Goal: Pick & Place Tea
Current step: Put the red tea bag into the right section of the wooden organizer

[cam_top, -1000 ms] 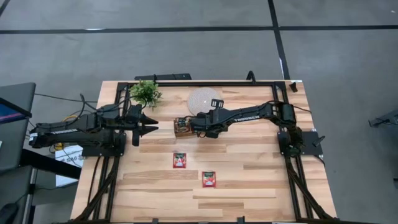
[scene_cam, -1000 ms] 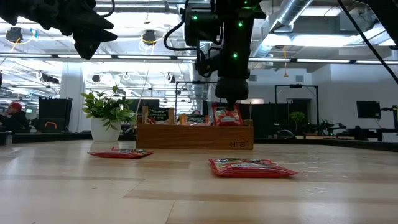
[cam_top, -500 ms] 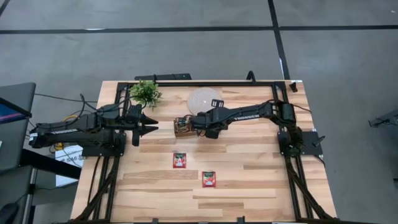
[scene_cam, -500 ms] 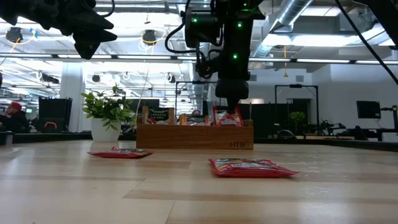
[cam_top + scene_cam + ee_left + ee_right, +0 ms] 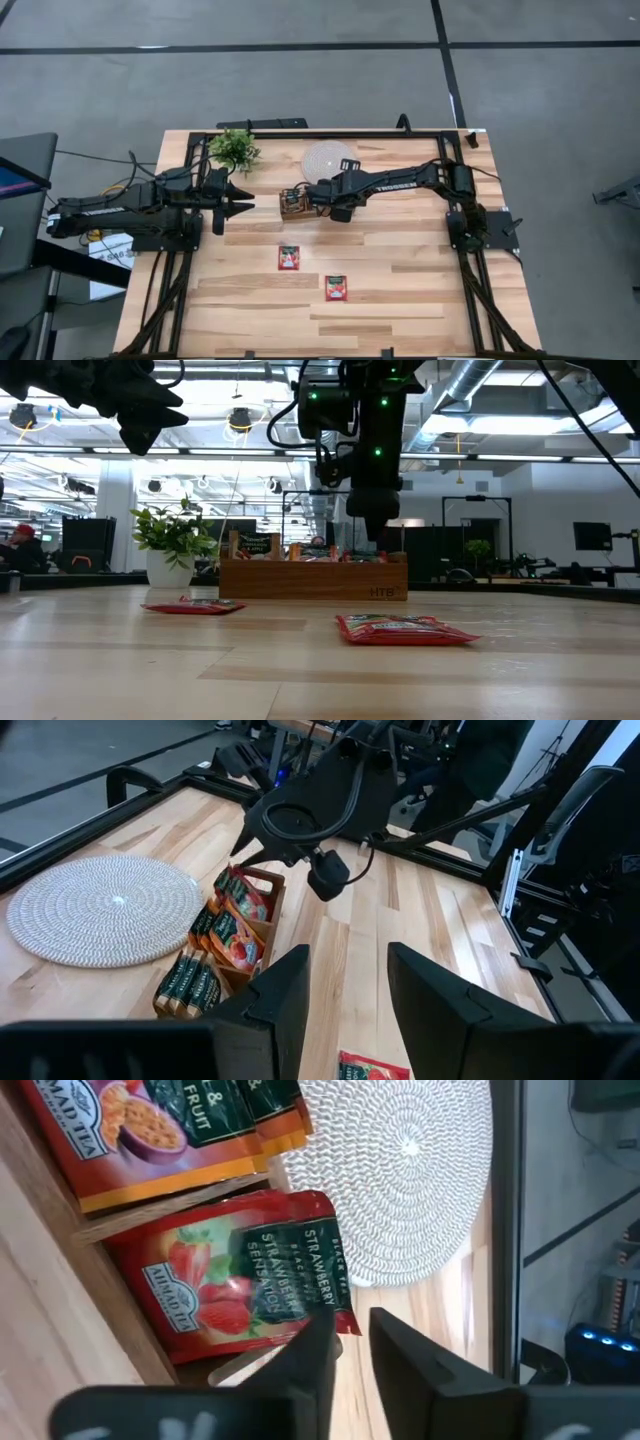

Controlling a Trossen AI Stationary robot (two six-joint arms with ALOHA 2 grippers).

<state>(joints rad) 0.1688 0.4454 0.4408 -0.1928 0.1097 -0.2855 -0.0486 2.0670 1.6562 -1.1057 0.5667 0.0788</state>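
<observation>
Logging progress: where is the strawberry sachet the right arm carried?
In the wooden tray mid-table, the strawberry sachet sits just off the right pincer.

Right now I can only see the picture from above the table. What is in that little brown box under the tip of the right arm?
Observer: Tea. The right wrist view reads "Strawberry Sensation" on a red strawberry sachet sitting in one compartment of the wooden tray.
Operator: Is the arm gripping it?
Observer: No. The right arm's jaws stand slightly apart beside the sachet's corner, with nothing between them.
Operator: What's in the next compartment?
Observer: Orange sachets printed with a passion-fruit picture.
Operator: And the left arm?
Observer: The left wrist view shows the left arm's jaws open and empty.
</observation>
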